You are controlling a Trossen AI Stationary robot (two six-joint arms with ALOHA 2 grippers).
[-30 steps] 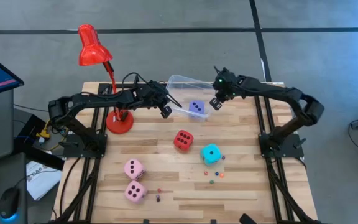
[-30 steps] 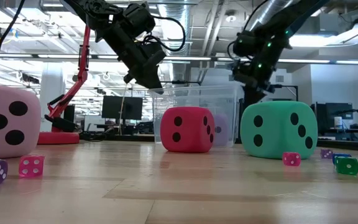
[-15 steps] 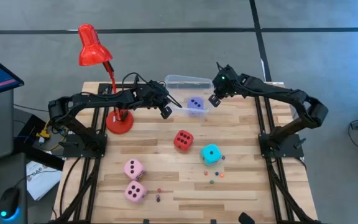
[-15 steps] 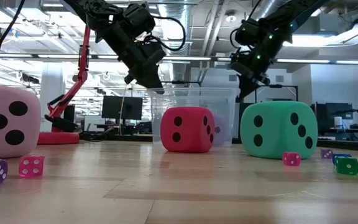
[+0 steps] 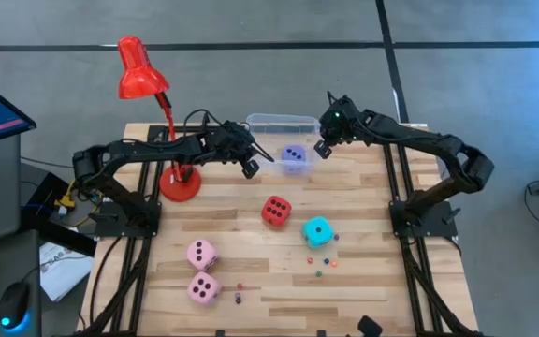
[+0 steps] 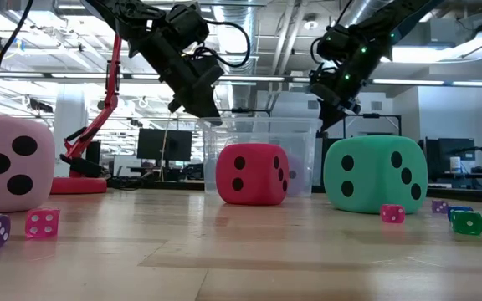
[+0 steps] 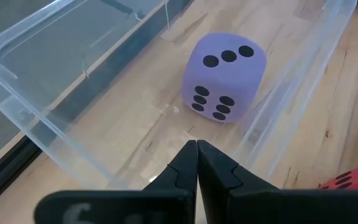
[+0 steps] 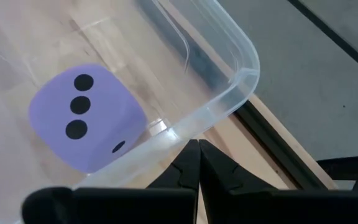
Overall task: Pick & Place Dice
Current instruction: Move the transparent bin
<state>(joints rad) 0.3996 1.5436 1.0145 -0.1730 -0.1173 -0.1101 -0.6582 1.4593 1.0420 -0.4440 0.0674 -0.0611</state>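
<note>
A clear plastic bin point(image 5: 279, 124) sits near the table's far edge with the lavender die point(image 5: 294, 155) inside it, resting on the bin's floor. The red die point(image 5: 275, 211), the cyan die point(image 5: 317, 231) and two pink dice point(image 5: 201, 254) point(image 5: 204, 288) lie on the wood nearer to me. My left gripper point(image 7: 196, 146) is at the bin's near left corner and my right gripper point(image 8: 197, 146) is at its right end. Both are shut and empty. My left gripper is shut on nothing by the bin's near left corner point(image 7: 166, 163), slanting down from the table's left. The bin's floor looks to be on the table. My right gripper is shut on nothing just outside the bin's right end wall point(image 8: 180, 132), slanting down from the right, with the lavender die point(image 8: 82, 118) just inside that wall.
A red desk lamp stands by the left arm on its round base point(image 5: 180, 183). Several tiny coloured dice point(image 5: 323, 269) lie scattered near the table's near edge. Bare wood lies between the bin and the big dice.
My right gripper has moved toward the table's far edge, still shut on nothing. The bin has turned about on the table: its right end swung toward the far edge while the left corner stayed put. It now lies parallel to that edge, and the lavender die went with it.
</note>
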